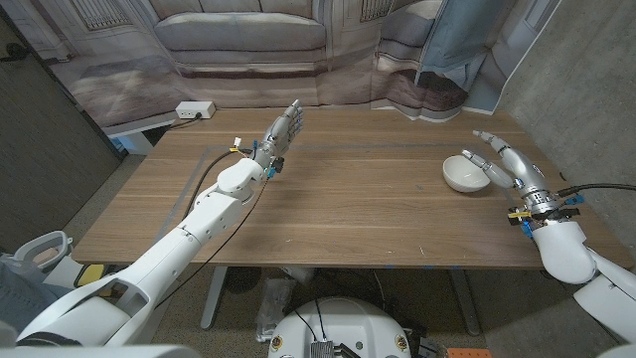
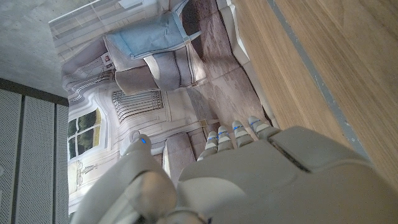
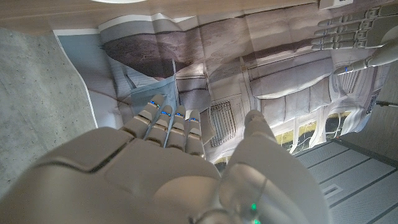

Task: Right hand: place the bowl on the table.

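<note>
At right of centre in the head view, the white bowl (image 1: 465,175) sits on the wooden table (image 1: 358,209); the right hand (image 1: 505,165) is just beside it, fingers spread, gripping nothing. Left of centre, the left hand (image 1: 281,129) is raised, fingers straight and empty. Low in the left wrist view, that hand (image 2: 249,180) reaches toward a printed backdrop (image 2: 155,93). Low in the right wrist view, the right hand (image 3: 168,168) shows extended fingers; the left hand (image 3: 360,31) appears upper right.

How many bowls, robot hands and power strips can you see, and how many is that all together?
Bowls: 1, a white bowl standing on the table.
Robot hands: 2, the left hand and the right hand.
Power strips: 1, a white power strip.
Total: 4
</note>
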Tool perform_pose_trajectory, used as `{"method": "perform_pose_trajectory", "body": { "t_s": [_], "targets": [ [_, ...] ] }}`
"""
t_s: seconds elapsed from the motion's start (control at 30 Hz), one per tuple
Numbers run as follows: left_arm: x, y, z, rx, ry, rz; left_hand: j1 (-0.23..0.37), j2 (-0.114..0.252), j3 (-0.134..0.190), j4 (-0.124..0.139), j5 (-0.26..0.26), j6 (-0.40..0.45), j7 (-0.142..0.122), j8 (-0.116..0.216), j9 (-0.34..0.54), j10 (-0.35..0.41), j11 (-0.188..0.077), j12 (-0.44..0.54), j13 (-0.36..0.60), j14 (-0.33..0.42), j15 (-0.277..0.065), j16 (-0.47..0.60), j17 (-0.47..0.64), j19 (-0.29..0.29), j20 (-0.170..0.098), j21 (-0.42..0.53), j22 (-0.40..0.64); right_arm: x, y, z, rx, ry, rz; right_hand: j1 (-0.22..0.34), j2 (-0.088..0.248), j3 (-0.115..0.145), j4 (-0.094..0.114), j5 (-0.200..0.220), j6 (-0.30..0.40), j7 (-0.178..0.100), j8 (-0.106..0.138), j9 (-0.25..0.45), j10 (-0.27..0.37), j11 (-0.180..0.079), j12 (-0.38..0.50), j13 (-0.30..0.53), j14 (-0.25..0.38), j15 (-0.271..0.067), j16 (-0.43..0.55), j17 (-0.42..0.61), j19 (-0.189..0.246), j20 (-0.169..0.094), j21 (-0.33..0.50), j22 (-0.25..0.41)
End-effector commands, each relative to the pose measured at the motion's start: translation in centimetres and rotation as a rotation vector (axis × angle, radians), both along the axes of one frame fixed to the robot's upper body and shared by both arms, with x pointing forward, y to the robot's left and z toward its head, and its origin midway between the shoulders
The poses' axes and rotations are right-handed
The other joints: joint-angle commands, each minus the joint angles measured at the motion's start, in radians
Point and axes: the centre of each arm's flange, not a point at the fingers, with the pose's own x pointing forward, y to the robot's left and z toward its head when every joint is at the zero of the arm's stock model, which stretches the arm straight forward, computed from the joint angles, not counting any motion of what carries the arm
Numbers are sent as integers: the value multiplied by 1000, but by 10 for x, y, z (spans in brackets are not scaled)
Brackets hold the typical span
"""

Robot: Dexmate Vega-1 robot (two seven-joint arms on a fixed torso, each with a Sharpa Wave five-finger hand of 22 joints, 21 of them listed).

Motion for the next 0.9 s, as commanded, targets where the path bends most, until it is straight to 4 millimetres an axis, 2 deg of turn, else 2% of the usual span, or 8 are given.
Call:
{"method": "perform_pose_trajectory", "body": {
  "t_s": [0.03,0.9],
  "targets": [
    [1,3,-2,-7,1,-1,8,1,-2,-2,-1,-2,0,-2,2,-4,4,-3,3,-5,4,-3,2,-7,-36,-1,4,1,4,-1,-39,17,-58,15,-3,4,-10,1,-2,-3,-3,6,0,-3,-4,1,3,-1,-3,1,-1,-14,-2,3],
    [1,-3,-3,1,1,-4,10,3,-7,-2,-3,0,1,-2,2,-5,6,-3,3,-6,4,-2,2,-6,-36,-4,4,6,6,-6,-148,59,-131,39,-3,9,-21,1,1,-12,0,6,-1,-5,-3,1,6,-8,-1,-1,2,-14,-11,3]
  ]
}}
